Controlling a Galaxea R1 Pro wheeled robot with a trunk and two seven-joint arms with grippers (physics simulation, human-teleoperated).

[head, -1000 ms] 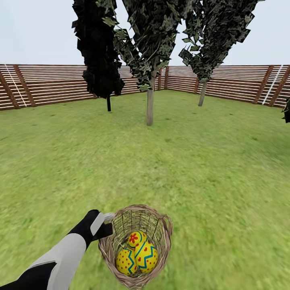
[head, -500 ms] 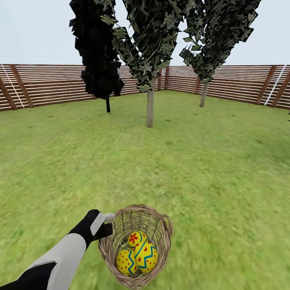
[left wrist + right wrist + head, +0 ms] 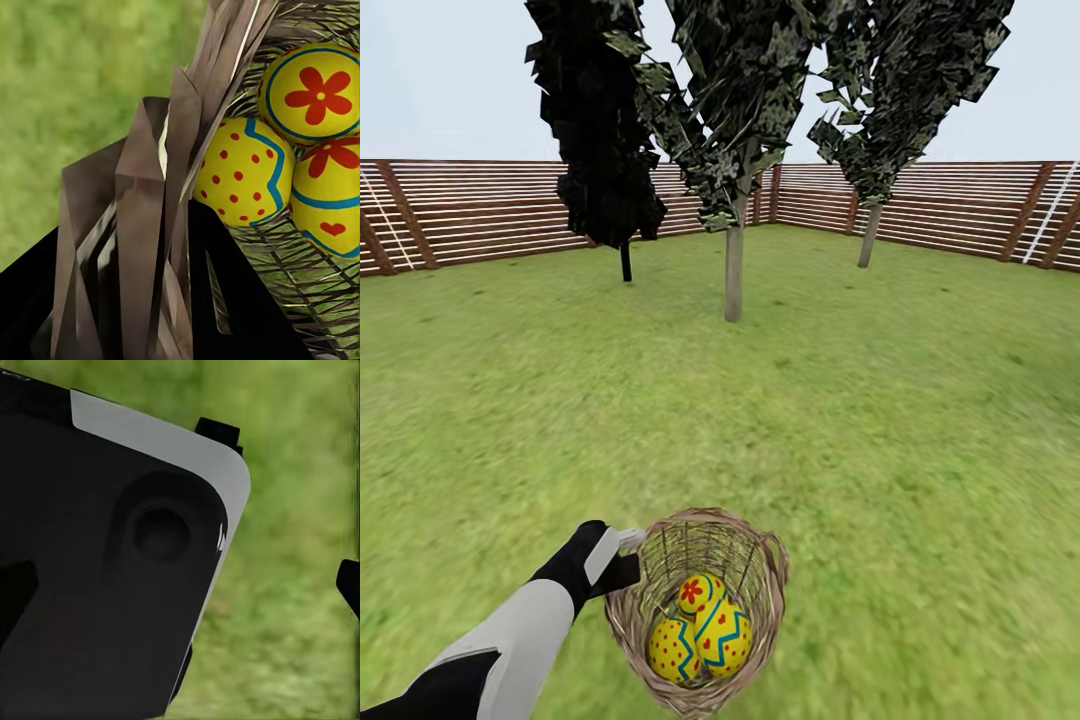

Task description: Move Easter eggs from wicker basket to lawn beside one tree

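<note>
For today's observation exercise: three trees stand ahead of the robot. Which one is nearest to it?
The middle tree, with the pale trunk: its base sits lowest on the lawn, ahead of the black-trunked tree and the far right tree.

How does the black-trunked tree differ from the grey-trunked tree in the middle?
The thin black-trunked tree has a dark, slender trunk; the pale grey-trunked tree has a thicker, lighter one. The black tree's foliage is almost solid black, while the grey tree's is dark flecked with yellow-green. The black tree stands farther back, nearer the reddish-brown slatted wooden fence. Both stand upright on the green lawn.
</note>
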